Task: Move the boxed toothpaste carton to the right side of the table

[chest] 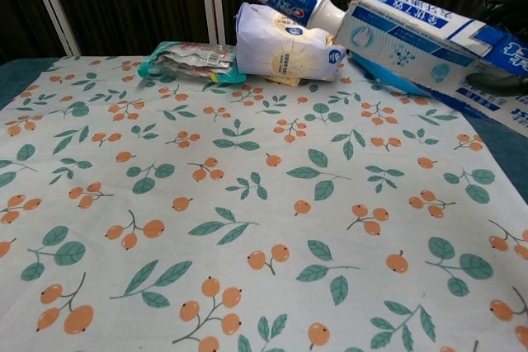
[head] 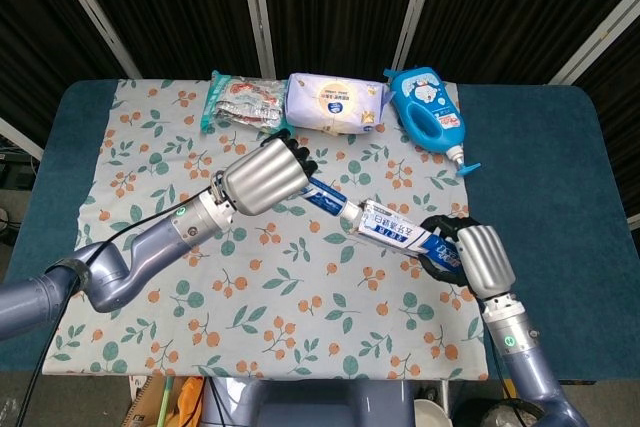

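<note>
Carton (head: 398, 230) = thin printed card, long box shape. My guess: light, stiff lengthwise, but walls crush if squeezed hard; glossy print so prob. a bit slippery. Open end flap faces inward, weak spot, avoid pinching there. Best hold is across the long side faces near one end or mid-body, firm but not hard.

Position: carton is in my right hand (head: 470, 255), fingers wrapped round its outer (right) end, dark fingers visible under/around it in head view. Rest of the box sticks out up-left from the hand toward table centre. Chest view shows it lifted off the cloth (chest: 247, 228), tilted, w/ the open end upper-left. It sits over the right part of the floral cloth, not yet over the bare blue table (head: 560, 187) to the right.

My left hand (head: 262, 175) is clamped on the toothpaste tube (head: 325, 199), also held in the air. Tube cap end is touching or right at the carton's open mouth; can't tell if it has entered.

Judgement: one-ended hold means leverage on the free end, so the carton may pivot in the grip if the tube pushes against it.
</note>
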`<state>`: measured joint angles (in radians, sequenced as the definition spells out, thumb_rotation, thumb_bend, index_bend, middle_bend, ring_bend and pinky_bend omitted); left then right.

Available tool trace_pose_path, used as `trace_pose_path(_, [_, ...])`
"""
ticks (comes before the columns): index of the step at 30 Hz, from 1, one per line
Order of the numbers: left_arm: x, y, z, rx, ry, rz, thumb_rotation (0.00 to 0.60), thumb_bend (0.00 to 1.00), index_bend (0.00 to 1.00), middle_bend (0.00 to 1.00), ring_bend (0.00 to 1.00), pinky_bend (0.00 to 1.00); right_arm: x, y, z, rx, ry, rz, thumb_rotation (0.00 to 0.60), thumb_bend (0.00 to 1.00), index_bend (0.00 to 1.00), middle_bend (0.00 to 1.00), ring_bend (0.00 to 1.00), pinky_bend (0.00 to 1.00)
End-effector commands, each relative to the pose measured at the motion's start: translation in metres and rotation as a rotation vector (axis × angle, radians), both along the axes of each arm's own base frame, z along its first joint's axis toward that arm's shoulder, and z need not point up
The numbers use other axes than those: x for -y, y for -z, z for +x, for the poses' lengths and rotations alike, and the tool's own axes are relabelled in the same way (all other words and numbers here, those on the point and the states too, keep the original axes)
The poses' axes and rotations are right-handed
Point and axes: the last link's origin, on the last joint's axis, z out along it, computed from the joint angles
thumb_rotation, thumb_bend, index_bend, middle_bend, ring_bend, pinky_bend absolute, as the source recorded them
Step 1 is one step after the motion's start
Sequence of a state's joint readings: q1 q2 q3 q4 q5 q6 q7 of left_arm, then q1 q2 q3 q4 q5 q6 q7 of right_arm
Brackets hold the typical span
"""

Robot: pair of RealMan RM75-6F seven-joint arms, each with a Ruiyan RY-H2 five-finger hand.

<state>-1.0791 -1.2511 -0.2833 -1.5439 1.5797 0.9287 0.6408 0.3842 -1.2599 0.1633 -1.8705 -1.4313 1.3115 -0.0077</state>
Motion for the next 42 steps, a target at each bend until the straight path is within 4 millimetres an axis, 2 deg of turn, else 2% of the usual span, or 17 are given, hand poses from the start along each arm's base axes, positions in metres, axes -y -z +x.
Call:
trace_pose_path(1, [0.002,0.001,0.009,0.007,0.016,0.003,0.6,0.48,0.61,0.71,0.67,0.64,-0.001,0.001,0.001,-0.001,-0.004,0.003,0.6,0.34,0.49,0.52,0.51,0.45])
trace_pose_path(11, [0.004,0.004,0.026,0.014,0.028,0.017,0.6,0.48,0.61,0.71,0.67,0.64,-0.004,0.002,0.003,0.002,-0.01,0.007,0.6,0.34,0.49,0.52,0.51,0.45])
trace_pose_path(19, [0.009,0.018,0.037,0.006,0.047,-0.001,0.6,0.48,0.61,0.71,0.67,0.64,-0.003,-0.001,0.005,0.021,-0.01,-0.004,0.6,0.34,0.49,0.52,0.51,0.45])
trace_pose_path(27, [0.015,0.028,0.071,0.025,0.156,0.044,0.6,0.48,0.58,0.65,0.62,0.62,-0.002,-0.012,0.009,0.123,0.02,-0.011,0.6,0.34,0.49,0.52,0.51,0.45])
trace_pose_path(30, [0.019,0.031,0.087,0.017,0.22,0.069,0.6,0.45,0.51,0.56,0.53,0.52,-0.001,-0.017,0.011,0.173,0.03,-0.007,0.6,0.34,0.49,0.52,0.51,0.45])
trace_pose_path(35, [0.027,0.034,0.111,0.019,0.305,0.114,0.6,0.38,0.35,0.35,0.32,0.33,0.0,-0.027,0.018,0.281,0.02,-0.021,0.6,0.34,0.5,0.54,0.53,0.45])
trace_pose_path(39, [0.036,0.032,0.132,0.074,0.35,0.145,0.6,0.31,0.23,0.19,0.2,0.24,0.0,-0.037,0.023,0.398,-0.014,-0.065,0.6,0.34,0.51,0.55,0.53,0.47])
trace_pose_path(42, [0.043,0.031,0.141,0.114,0.366,0.156,0.6,0.28,0.16,0.11,0.16,0.21,-0.001,-0.043,0.024,0.479,-0.03,-0.097,0.6,0.34,0.51,0.55,0.53,0.49])
